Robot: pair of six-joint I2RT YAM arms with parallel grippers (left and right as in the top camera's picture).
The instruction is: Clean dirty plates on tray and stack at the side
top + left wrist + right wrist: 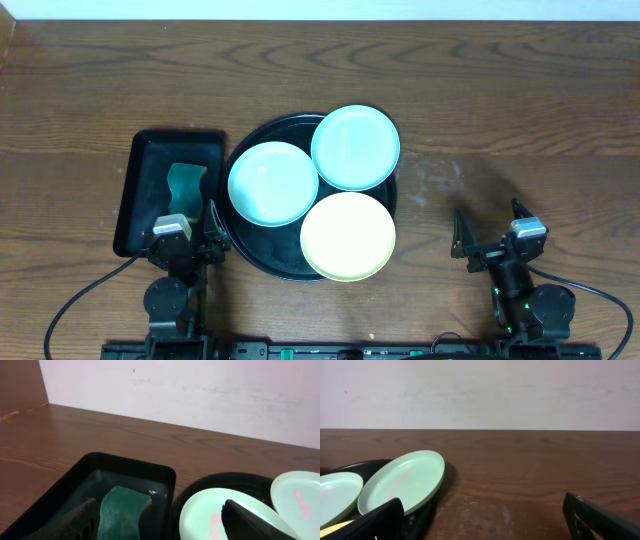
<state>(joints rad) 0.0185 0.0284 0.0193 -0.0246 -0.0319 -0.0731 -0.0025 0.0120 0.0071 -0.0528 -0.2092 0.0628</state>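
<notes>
While three plates (pixel 273 183) sit on the round black tray (pixel 262 262) at centre | left tool (pixel 188 212) apart, empty, just 6 o'clock of teal sponge (pixel 186 186) | right tool (pixel 488 222) apart, empty | best: pinch sponge squarely

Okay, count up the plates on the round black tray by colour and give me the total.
Mint plates: 2
Yellow plates: 1
Total: 3
</notes>
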